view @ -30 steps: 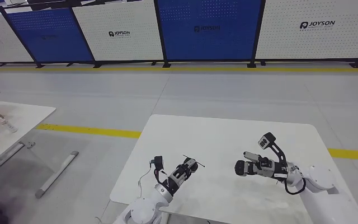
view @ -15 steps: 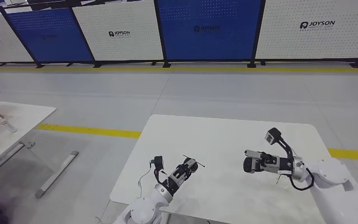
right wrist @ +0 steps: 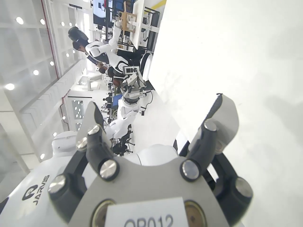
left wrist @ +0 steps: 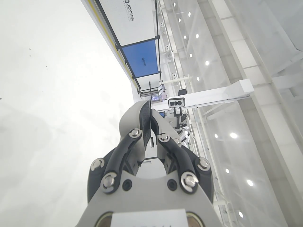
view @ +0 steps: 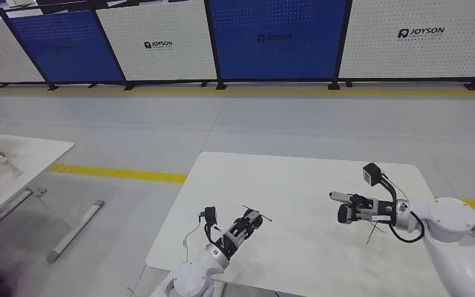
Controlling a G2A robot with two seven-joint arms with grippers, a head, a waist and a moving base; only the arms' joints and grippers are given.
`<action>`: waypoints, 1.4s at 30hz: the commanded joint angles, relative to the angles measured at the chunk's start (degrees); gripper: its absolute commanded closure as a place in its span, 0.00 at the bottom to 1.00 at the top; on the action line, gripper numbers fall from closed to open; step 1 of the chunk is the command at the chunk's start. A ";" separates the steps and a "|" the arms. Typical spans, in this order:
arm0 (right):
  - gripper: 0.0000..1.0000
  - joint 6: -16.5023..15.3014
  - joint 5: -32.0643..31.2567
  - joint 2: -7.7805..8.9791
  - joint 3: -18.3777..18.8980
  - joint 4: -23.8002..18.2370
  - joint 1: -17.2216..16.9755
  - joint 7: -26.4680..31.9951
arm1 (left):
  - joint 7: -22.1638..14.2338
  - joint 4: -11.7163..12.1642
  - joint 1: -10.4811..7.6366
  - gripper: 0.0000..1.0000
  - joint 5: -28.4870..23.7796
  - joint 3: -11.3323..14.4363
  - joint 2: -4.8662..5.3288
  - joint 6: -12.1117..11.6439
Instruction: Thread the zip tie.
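Top view: left gripper (view: 252, 217) pinches the zip tie (view: 265, 217) low over the table (view: 297, 178); right gripper (view: 339, 206) hovers open, empty.

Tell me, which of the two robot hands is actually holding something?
The left gripper: its fingers are pinched shut on the thin black zip tie. The right gripper has its fingers spread wide with nothing between them.

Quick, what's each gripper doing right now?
Left gripper: closed on the zip tie.
Right gripper: open, holding nothing.
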 commanded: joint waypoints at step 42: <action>0.00 17.65 -30.54 4.02 -11.04 10.03 15.39 8.35 | 0.00 0.00 0.00 1.00 0.00 0.00 0.00 0.00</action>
